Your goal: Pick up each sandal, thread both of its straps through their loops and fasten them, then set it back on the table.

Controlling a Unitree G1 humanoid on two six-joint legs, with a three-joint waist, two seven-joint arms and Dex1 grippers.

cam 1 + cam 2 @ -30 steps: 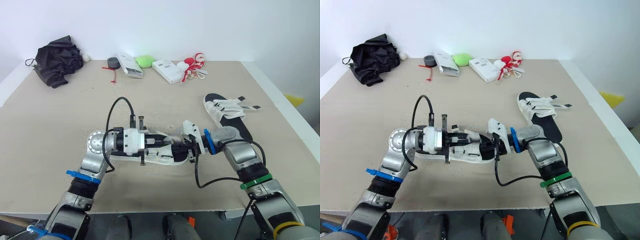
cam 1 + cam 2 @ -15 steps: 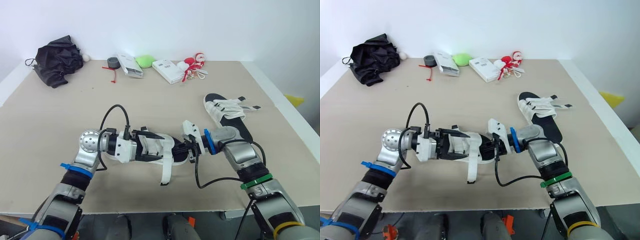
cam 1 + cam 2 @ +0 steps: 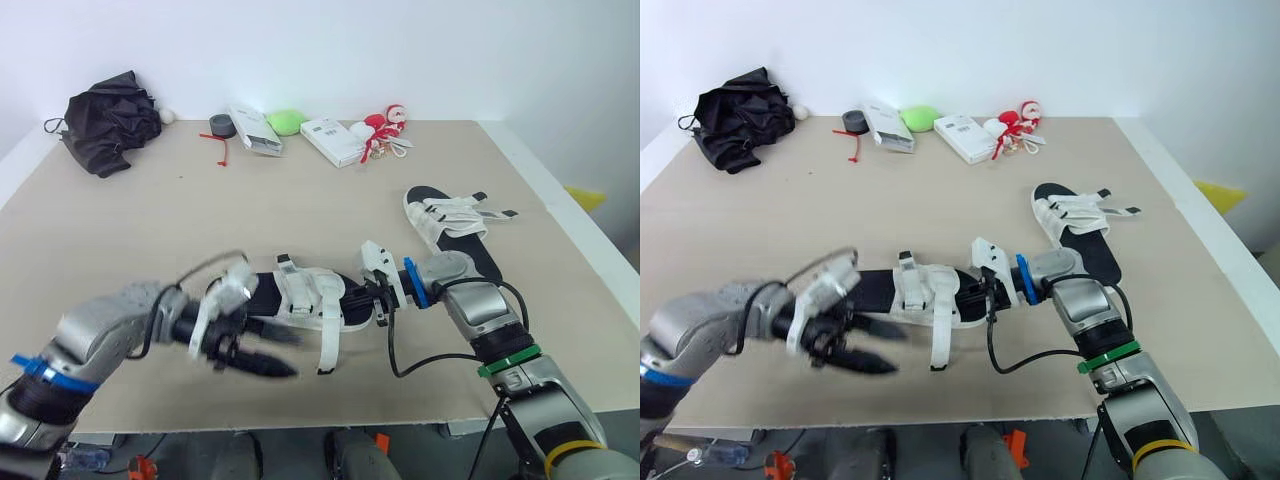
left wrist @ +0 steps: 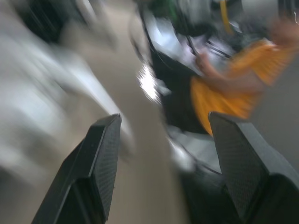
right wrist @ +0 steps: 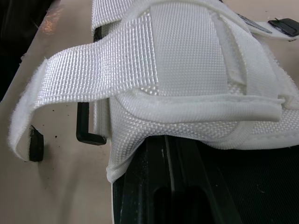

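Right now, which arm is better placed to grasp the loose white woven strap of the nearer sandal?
Left, probably. The left gripper is open and free beside the black-soled white sandal, close to the hanging strap. The right gripper is against the sandal's end, apparently steadying it.

Both head eyes look forward and down over the flat beige bench, sharing nearly one scene. The right wrist camera presses close to the black-soled white-strapped sandal; the left wrist camera looks low along the bench.
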